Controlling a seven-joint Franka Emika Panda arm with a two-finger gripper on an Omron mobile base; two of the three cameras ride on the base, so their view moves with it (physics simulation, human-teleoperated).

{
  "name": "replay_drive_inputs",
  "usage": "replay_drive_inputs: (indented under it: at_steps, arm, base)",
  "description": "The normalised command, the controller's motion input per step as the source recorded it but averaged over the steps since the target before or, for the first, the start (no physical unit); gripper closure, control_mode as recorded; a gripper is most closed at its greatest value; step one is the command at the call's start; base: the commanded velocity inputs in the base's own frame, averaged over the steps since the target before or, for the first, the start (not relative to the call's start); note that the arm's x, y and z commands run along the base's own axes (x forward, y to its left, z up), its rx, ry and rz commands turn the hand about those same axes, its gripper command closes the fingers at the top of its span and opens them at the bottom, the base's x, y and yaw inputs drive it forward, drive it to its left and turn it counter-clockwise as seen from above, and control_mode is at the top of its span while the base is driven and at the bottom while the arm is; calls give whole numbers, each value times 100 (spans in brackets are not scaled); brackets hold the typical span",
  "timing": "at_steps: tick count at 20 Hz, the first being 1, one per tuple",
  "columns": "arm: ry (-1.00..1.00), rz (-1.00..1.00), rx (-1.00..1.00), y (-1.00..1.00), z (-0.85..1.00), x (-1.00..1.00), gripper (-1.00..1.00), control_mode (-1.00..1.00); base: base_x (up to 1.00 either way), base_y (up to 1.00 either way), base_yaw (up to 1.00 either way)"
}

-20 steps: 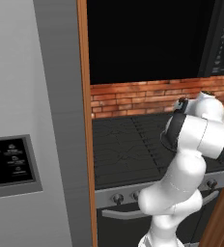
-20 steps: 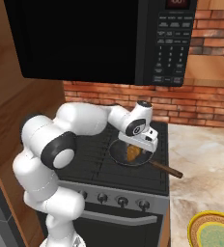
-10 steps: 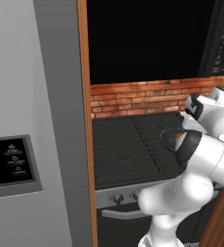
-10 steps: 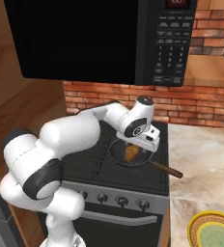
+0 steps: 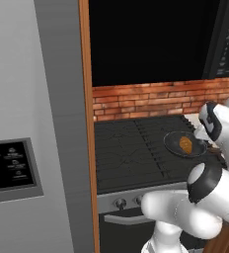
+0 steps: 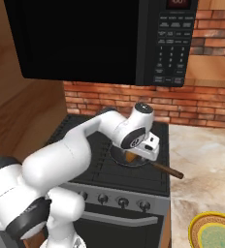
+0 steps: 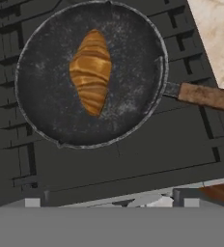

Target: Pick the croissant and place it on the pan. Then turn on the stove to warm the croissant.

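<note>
Croissant (image 7: 91, 72) lies in pan (image 7: 46, 108), crosswise to handle (image 7: 205, 96)

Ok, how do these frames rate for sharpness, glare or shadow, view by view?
Hand view: sharpest, the croissant ridges and the speckled pan read clearly, flat light, no glare. Left base view: soft and blocky, fridge panel icons blurred. Right base view: the arm hides most of the pan; microwave door plain black, no reflection.

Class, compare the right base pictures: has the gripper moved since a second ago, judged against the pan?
Barely. The hand hangs over the pan on the stove much as before; the arm's elbow swung out, and the croissant lies in the pan.
</note>
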Motion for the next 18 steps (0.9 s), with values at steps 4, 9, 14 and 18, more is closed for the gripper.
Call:
replay_drive_inputs:
  at_steps: [4, 9, 14, 18]
  arm:
    - [-4, 4, -1, 13, 7, -52, -100, -100]
    - [-5, 6, -3, 20, 0, -46, -100, -100]
    - [-11, 6, -2, 14, 0, -41, -100, -100]
    - [-20, 6, 0, 4, 0, -35, -100, -100]
  base:
    - [0, 0, 0]
    - [0, 0, 0]
    - [0, 0, 0]
    - [0, 0, 0]
